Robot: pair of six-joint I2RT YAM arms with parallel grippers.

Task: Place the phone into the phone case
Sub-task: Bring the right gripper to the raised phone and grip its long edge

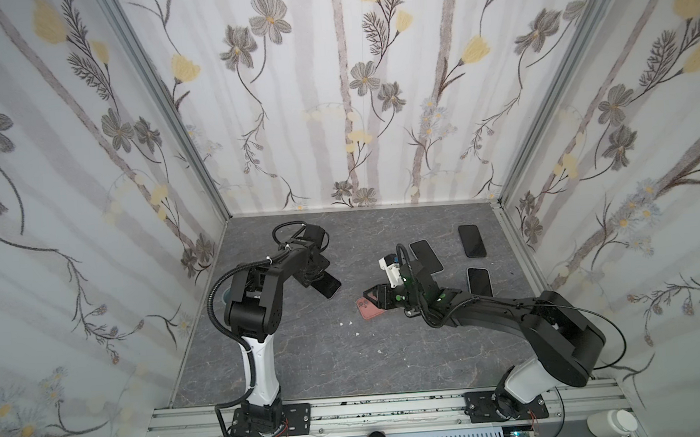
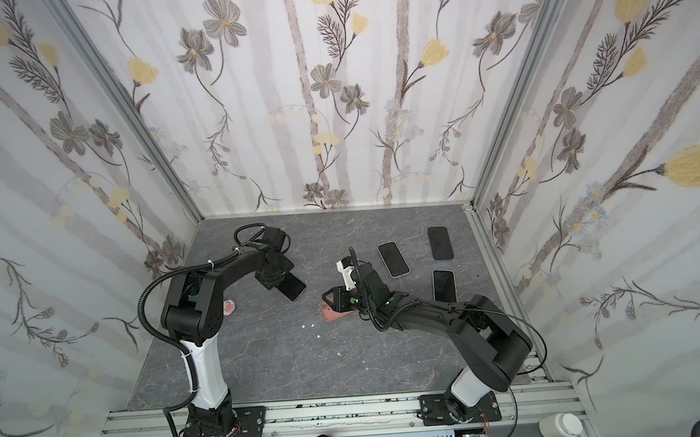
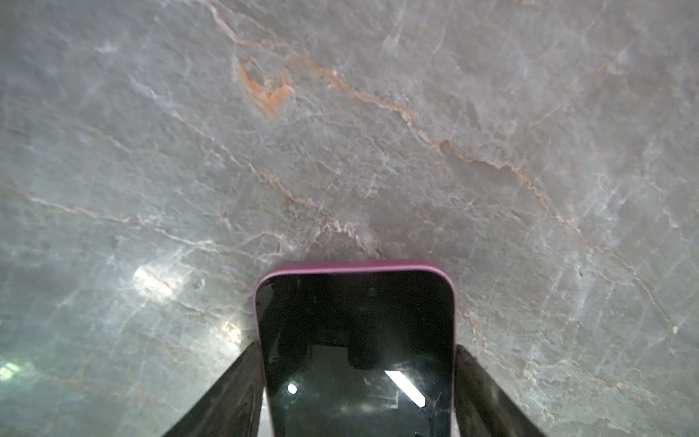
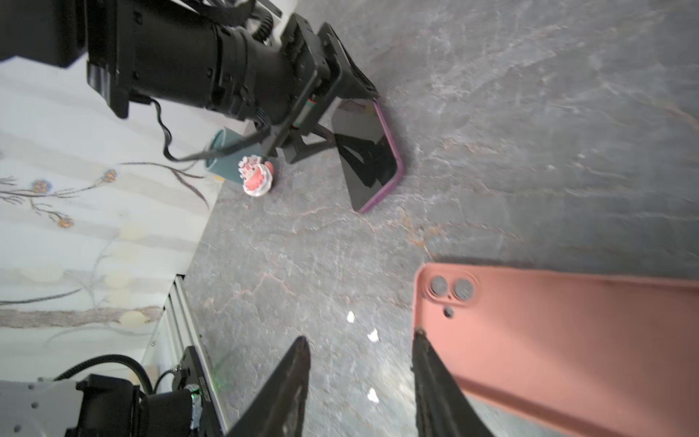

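The left tool [image 3: 357, 353] grips the phone [image 4: 368, 159] by its long edges, one finger on each side. The phone hangs tilted, screen up, with its low end at or just above the bench [image 3: 340, 132], left of centre. The right tool [image 4: 360, 336] stands part open with only bare bench between its fingers. One finger sits at the edge of the pink case [image 4: 567, 333], which lies flat near the middle, well apart from the phone.

The likeliest trouble is the case itself. Nothing pins it, so a phone pressed in at an angle would probably push it along the bench rather than seat. It does look to be lying open side up, which would let the phone enter without turning it over. The finger at its edge could nudge it askew. The tilted phone could swing in the grip, or catch its low corner on the bench. The two arms would also crowd each other over the case.

Much is hard to read. In both top views the right tool covers most of the case, and the left tool's fingers hide under its wrist. Each wrist view cuts its object off at the frame. Whether the finger touches the case or hovers over it cannot be told. Nor can it be told whether the phone's purple rim is its own body or a case already fitted.
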